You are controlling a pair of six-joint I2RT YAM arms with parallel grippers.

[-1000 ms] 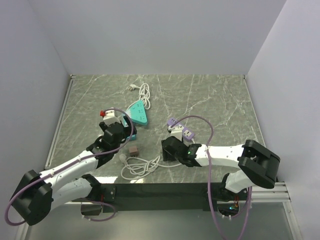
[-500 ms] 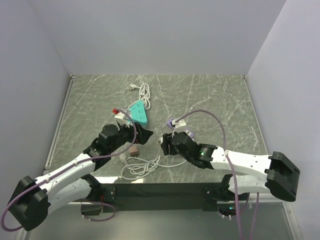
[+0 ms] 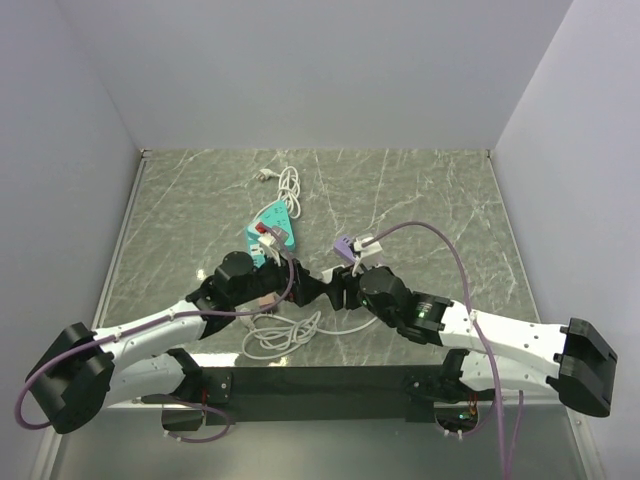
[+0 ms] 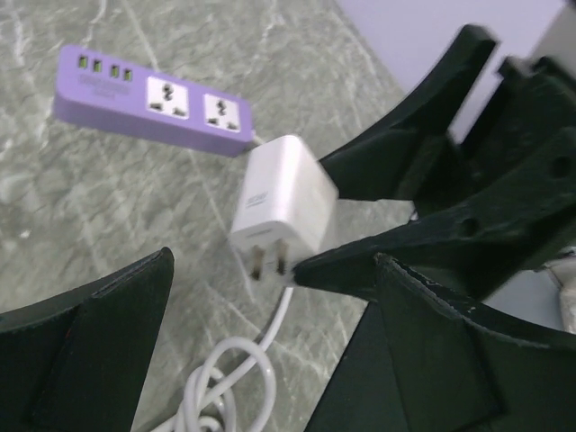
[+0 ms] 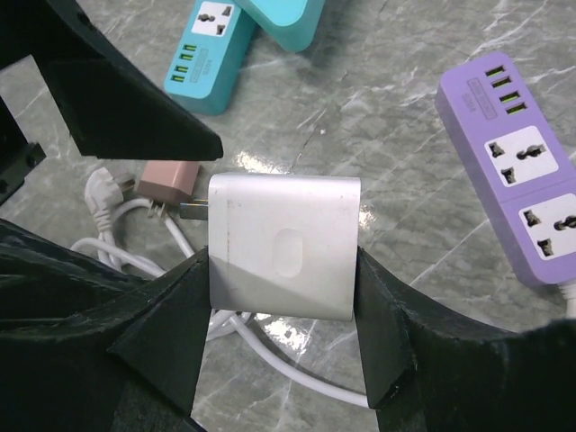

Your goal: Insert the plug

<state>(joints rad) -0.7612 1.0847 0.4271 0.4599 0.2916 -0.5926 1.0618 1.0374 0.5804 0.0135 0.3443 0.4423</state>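
Right wrist view: right end effector [image 5: 283,270] is clamping the plug [image 5: 284,245] above the surface [image 5: 378,108] near a purple power strip [image 5: 517,171]; left end effector [image 4: 274,270] is hovering spread apart beside it.

The plug [image 5: 284,245] is not discernible in the top view, masked by the right gripper [image 3: 333,288]; in the right wrist view, right of the plug the purple power strip [image 5: 517,171] runs off frame, above it the teal power strip [image 5: 211,54] likewise, below it the cable [image 4: 281,310] is partly hidden
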